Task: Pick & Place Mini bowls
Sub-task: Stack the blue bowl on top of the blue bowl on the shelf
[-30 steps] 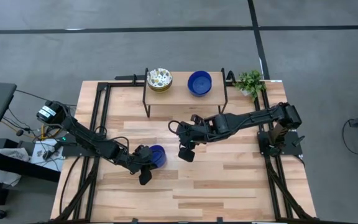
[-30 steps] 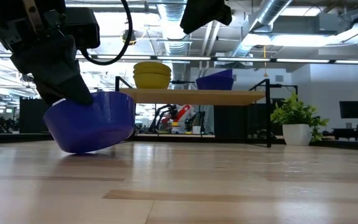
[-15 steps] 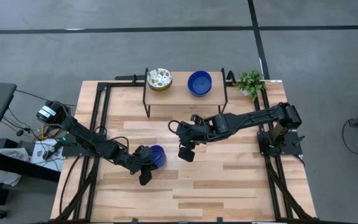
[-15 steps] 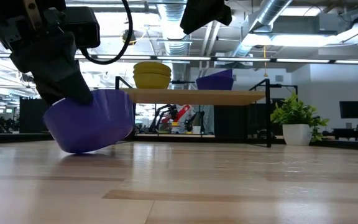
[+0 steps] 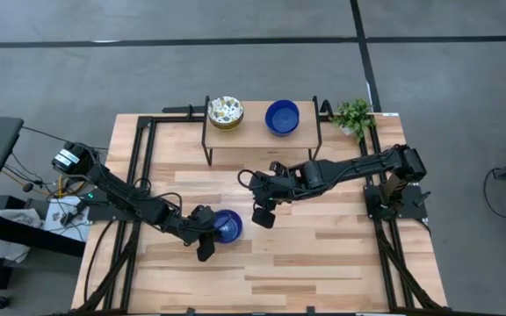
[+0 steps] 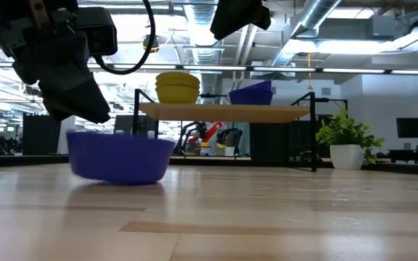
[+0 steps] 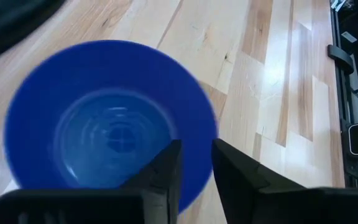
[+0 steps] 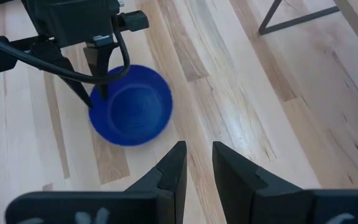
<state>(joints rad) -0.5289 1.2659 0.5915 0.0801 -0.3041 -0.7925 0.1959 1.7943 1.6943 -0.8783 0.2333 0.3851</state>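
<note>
A glossy blue mini bowl (image 5: 227,226) (image 6: 118,156) sits flat on its base on the table, mouth up. My left gripper (image 5: 211,228) (image 7: 194,168) is open, just above the bowl's left rim. Its fingers stand either side of the rim in the left wrist view and show no touch. The right wrist view shows the same bowl (image 8: 131,104) under that gripper (image 8: 101,84). My right gripper (image 5: 263,217) (image 8: 197,165) hovers open and empty to the bowl's right. A floral bowl stack (image 5: 225,111) and another blue bowl (image 5: 281,116) rest on a small shelf.
The wooden shelf (image 5: 257,132) (image 6: 231,112) on black legs stands at the table's far edge. A small green plant (image 5: 354,116) (image 6: 347,138) sits at the far right corner. Black frame rails (image 5: 143,167) run along both table sides. Bare wood lies near and right of the bowl.
The blue bowl, which hung tilted under my left gripper with one side raised, has dropped flat onto the table and shifted slightly toward the right. It is out of the hold now. Both arms have stayed nearly in place.
</note>
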